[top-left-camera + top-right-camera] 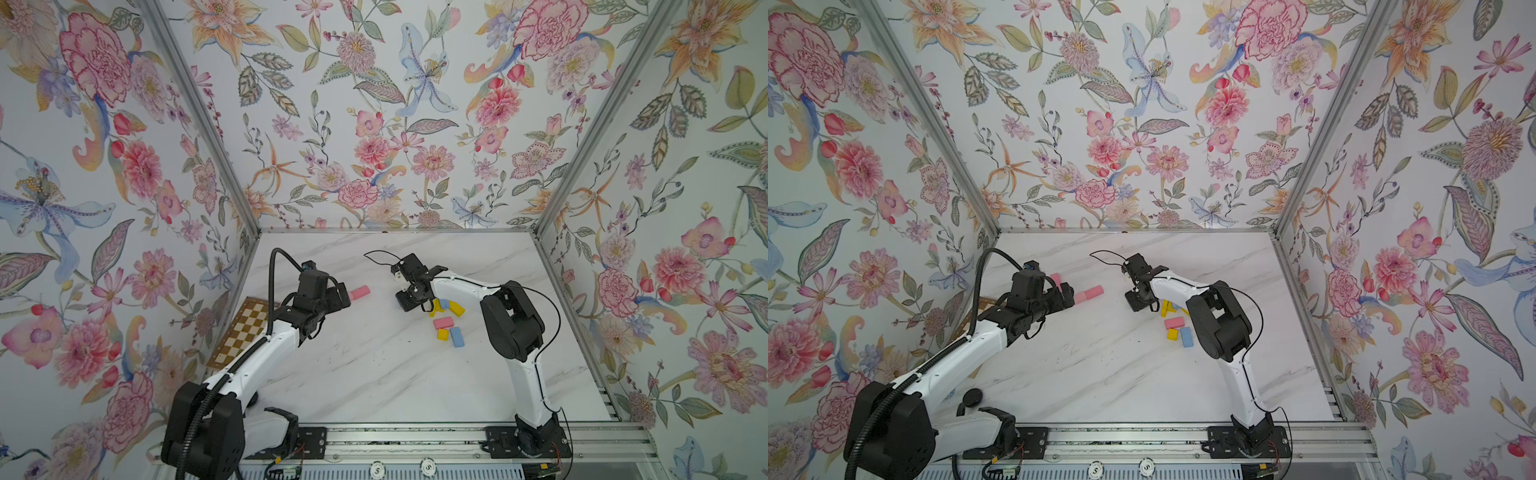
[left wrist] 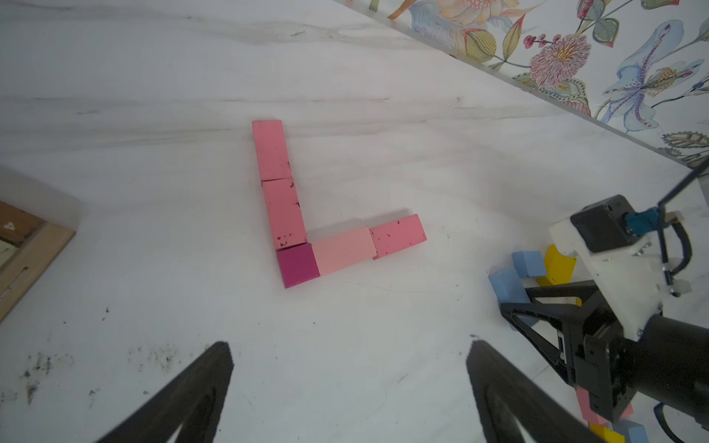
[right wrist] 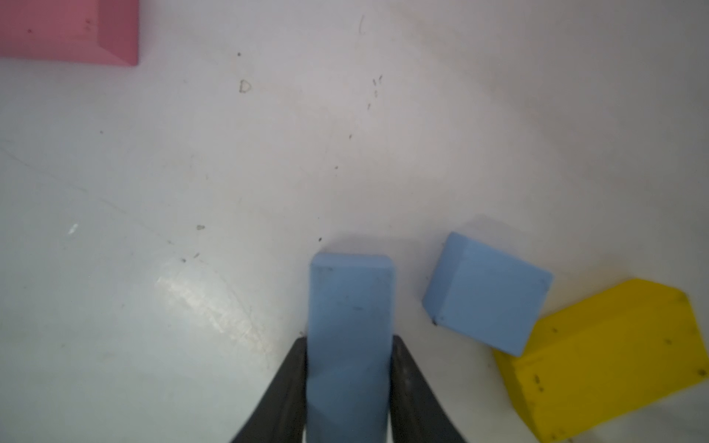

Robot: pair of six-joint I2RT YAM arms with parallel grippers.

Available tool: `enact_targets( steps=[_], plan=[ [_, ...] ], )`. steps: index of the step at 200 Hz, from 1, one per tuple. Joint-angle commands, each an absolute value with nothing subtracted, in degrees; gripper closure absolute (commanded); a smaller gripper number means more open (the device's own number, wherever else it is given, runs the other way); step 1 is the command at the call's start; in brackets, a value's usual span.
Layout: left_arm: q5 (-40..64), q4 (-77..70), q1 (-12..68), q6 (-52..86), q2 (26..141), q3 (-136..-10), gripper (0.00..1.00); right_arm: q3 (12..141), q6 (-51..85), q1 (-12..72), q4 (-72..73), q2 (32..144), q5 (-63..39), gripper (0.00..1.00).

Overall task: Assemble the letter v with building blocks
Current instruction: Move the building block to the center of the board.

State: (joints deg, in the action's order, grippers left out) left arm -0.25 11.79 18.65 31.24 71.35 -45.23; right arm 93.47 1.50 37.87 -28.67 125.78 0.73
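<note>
Floral walls, marble table, and on it pink blocks fan out from a magenta corner block just ahead of the wide-open left gripper. And the right gripper pinches a blue oblong block across its width, long axis out past the fingertips; the pinks lie to its left, nearer the left arm

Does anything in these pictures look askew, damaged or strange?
Yes. The pink oblong blocks joined at the magenta square block carry dark specks, and their two arms meet almost at a right angle, more like an L than a V. The white marble tabletop shows dark smudges.
</note>
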Motion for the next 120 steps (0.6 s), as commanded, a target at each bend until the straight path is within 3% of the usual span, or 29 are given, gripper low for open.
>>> enact_targets(
  steps=[1,70,87,105,120],
  plan=[
    [4.67,7.96,18.17,34.61,69.52,-42.24,0.01,99.37,-1.03,38.00,-31.95,130.99,1.12,0.73],
    [7.24,6.08,18.11,36.57,69.87,-40.02,0.01,118.67,-4.83,37.31,-40.33,143.89,0.56,0.74],
    [8.56,4.59,18.13,37.10,70.43,-39.58,0.01,119.66,-5.86,37.34,-40.78,144.10,0.68,0.58],
    [9.64,3.31,18.42,37.35,71.47,-39.89,0.01,120.23,-5.30,37.05,-40.73,142.50,0.45,0.54],
    [10.57,1.62,19.00,37.90,71.89,-40.14,0.01,120.37,-4.17,36.39,-40.80,139.99,-0.38,0.42]
  ],
)
